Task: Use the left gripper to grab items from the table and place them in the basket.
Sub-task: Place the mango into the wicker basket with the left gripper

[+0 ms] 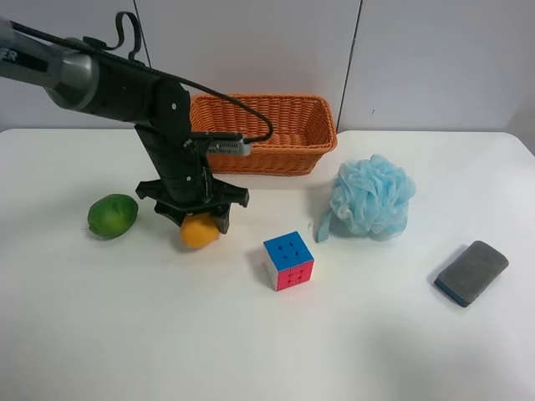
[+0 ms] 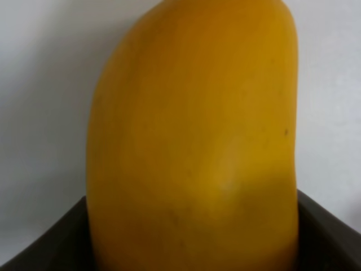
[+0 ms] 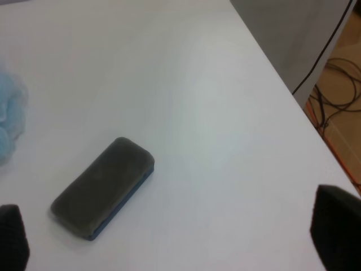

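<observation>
Orange-brown woven wicker basket (image 1: 263, 134) at upper centre of the plain white tabletop (image 1: 125, 334), only wicker showing inside. Below and left of it, black two-fingered left gripper (image 1: 201, 222) clamped on the yellow-orange mango (image 1: 199, 233) (filling the left wrist view). Right gripper (image 3: 175, 237) spread wide near the grey, blue-bottomed sponge (image 3: 101, 186).

On the table (image 1: 125, 334), the basket (image 1: 276, 159) sits at the back, and before it, from the exterior high view's left, lie round fruit (image 1: 112, 215), mango (image 1: 199, 231), puzzle cube (image 1: 288, 261), bath pouf (image 1: 372, 198) and sponge (image 1: 472, 272).
</observation>
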